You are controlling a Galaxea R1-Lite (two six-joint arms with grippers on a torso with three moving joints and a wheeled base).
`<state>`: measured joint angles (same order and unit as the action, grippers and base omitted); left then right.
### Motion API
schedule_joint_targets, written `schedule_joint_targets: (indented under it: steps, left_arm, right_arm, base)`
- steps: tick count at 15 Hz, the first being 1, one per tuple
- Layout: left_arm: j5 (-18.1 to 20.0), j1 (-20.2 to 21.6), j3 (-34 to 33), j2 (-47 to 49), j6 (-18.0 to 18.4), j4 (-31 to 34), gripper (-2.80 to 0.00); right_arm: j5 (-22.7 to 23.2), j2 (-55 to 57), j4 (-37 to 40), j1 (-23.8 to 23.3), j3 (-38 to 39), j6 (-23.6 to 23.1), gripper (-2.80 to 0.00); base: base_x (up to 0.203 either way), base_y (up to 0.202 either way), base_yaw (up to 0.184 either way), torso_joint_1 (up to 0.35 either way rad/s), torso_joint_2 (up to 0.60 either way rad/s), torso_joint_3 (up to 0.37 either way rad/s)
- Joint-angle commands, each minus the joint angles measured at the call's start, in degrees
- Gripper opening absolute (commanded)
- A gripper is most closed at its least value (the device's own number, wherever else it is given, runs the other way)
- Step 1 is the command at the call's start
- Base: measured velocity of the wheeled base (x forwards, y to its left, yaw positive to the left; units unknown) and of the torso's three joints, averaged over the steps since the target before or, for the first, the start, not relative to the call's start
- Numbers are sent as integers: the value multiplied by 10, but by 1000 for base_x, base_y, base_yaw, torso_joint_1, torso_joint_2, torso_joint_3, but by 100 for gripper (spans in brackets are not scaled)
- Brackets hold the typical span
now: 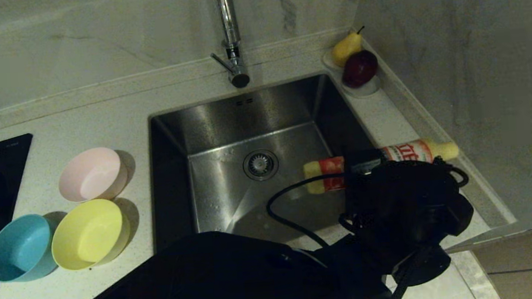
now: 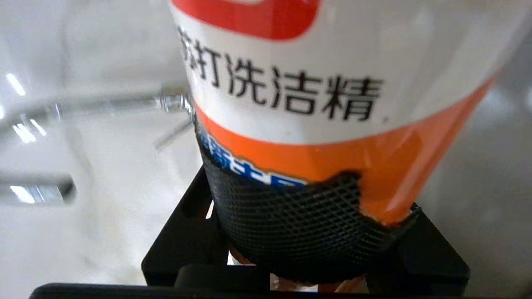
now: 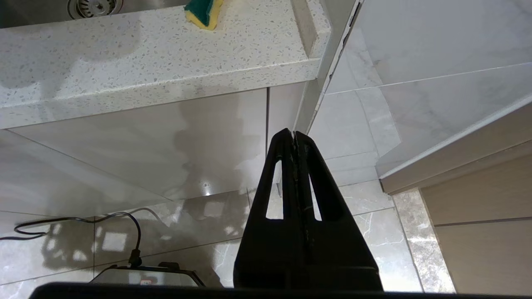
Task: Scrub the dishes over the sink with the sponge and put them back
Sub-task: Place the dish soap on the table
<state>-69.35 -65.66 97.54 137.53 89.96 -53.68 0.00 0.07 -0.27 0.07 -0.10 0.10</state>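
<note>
Only right wrist view, sponge point(image 3: 203, 12) on counter point(image 3: 145, 54)

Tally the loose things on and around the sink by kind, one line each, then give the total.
Bowls: 3, pink bowl, yellow bowl, blue bowl
Fruit: 2, pear, red apple
Saucers: 2, white saucers
Detergent bottles: 1, detergent bottle, held by the left gripper
Sponges: 1, sponge
Total: 9

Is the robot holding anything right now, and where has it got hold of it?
Yes: its left hand grips a dish soap bottle around the middle, sideways over the sink.
</note>
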Motion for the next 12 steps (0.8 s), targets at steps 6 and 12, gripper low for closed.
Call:
schedule_joint_targets:
  steps: [6, 12]
  left_arm:
    - [-4, -7, 17, -57, -215, -9, -280]
    - [4, -9, 106, -114, -329, -14, -280]
  right_arm:
    - [0, 0, -1, 0, 0, 0, -280]
    - [0, 0, -1, 0, 0, 0, -280]
  base:
    - [0, 0, 0, 0, 0, 0]
    - [0, 0, 0, 0, 0, 0]
